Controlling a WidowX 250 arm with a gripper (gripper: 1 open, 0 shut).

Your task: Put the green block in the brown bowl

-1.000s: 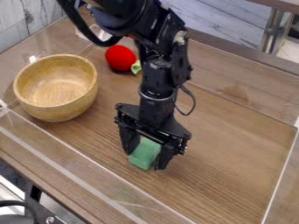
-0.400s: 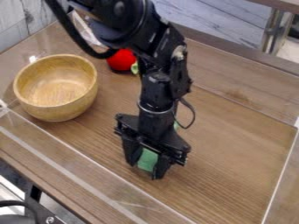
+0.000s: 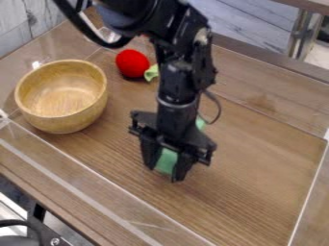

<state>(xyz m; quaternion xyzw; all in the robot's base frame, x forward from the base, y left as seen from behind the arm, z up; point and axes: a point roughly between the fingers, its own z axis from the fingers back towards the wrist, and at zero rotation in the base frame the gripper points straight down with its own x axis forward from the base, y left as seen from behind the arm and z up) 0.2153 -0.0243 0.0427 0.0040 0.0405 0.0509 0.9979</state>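
Observation:
The green block (image 3: 166,161) stands on end between the fingers of my gripper (image 3: 168,169), near the middle front of the wooden table. The black fingers press in on its two sides, so the gripper is shut on it, and only a narrow strip of green shows between them. Its lower end sits at or just above the tabletop; I cannot tell which. The brown bowl (image 3: 64,119) is to the left and somewhat farther back, holding nothing, about one bowl's width from the gripper.
A red round toy (image 3: 131,63) with a small green stub lies behind the arm, right of the bowl. A clear plastic wall (image 3: 77,183) runs along the table's front and left edges. Bare wood (image 3: 264,178) lies right of the gripper.
The gripper came down around the green block, drew its fingers in against it, and now sits slightly higher and farther right than a moment ago.

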